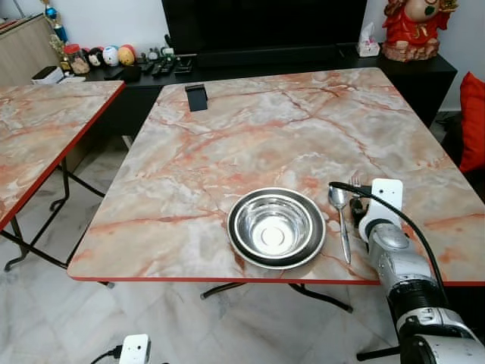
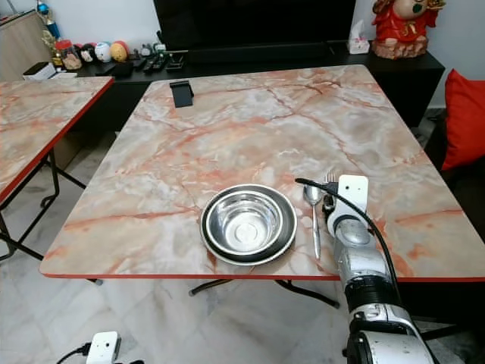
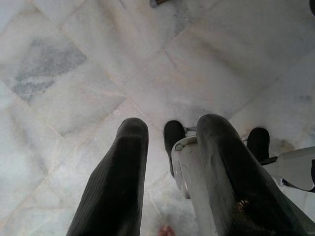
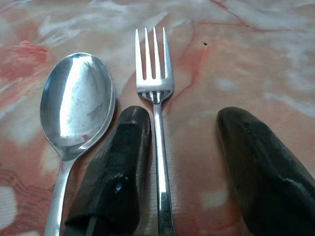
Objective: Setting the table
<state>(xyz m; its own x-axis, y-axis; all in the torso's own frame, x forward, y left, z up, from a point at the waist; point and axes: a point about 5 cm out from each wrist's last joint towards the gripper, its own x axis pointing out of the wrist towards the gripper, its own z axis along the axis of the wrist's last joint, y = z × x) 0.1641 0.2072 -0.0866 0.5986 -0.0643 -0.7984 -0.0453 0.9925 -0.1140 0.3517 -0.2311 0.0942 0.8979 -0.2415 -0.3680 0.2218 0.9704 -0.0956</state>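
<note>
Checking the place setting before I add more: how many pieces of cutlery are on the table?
2. A spoon lies just right of the steel bowl; a fork lies beside the spoon, between the open right gripper's fingers. The arm may hide more.

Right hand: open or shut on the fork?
Open. The right hand has its fingers spread, fork lying flat on the table between them, ungripped.

**Bowl, spoon, fork near the table's front edge**

A shiny steel bowl (image 1: 275,227) sits upright in a dark-rimmed plate (image 1: 241,247). At its 3 o'clock lies a spoon (image 1: 341,216), bowl end up at 12. Just beside it, a fork (image 4: 156,108) lies parallel, tines toward 12.
</note>
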